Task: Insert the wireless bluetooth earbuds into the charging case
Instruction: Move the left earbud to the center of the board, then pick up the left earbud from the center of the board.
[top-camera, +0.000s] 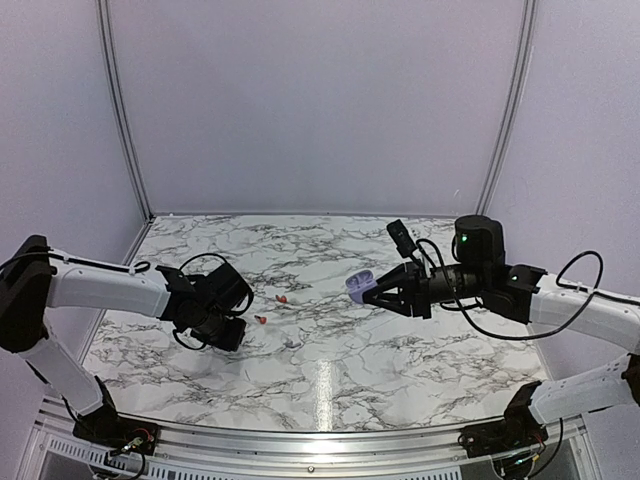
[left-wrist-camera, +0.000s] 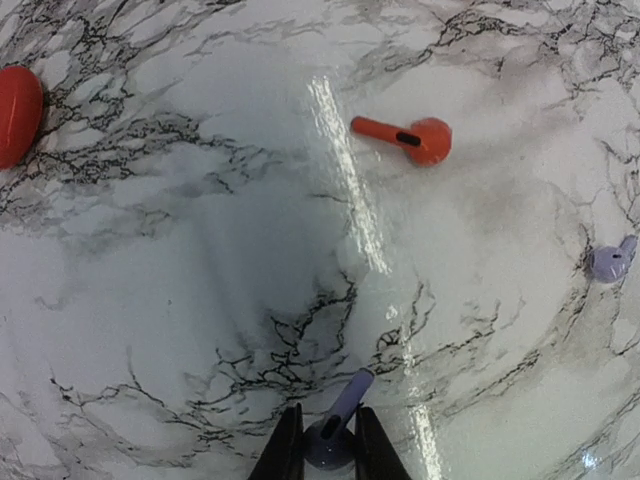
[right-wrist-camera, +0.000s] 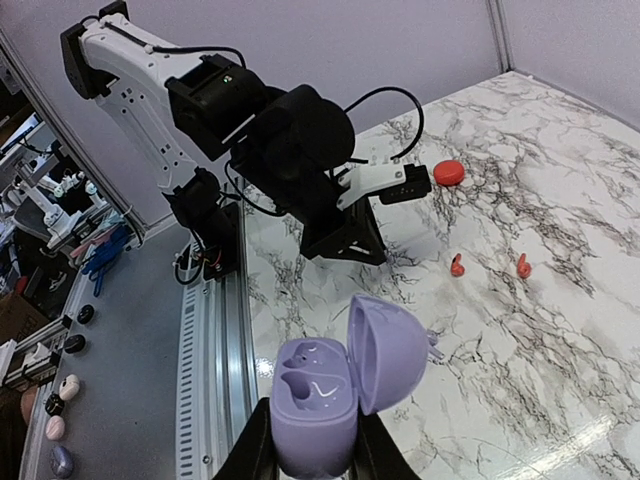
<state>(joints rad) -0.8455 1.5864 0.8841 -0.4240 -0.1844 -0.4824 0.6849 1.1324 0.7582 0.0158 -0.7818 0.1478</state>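
I am watching the marble desk (top-camera: 330, 370), with the left arm (top-camera: 100, 290) reaching in from one side and the right arm (top-camera: 580, 305) from the other. The right jaws are pinching the purple case (right-wrist-camera: 310, 400), its lid standing swung open and both sockets showing bare. The red case (right-wrist-camera: 449, 173) is lying on the desk beyond the left arm's wrist. The left jaws are pinching a purple earbud (left-wrist-camera: 335, 430) by its head, the stem pointing away from them. Two red earbuds (right-wrist-camera: 457, 265) are lying loose on the desk between the arms, near each other but apart. A second purple earbud (left-wrist-camera: 610, 262) is resting on the desk away from them.
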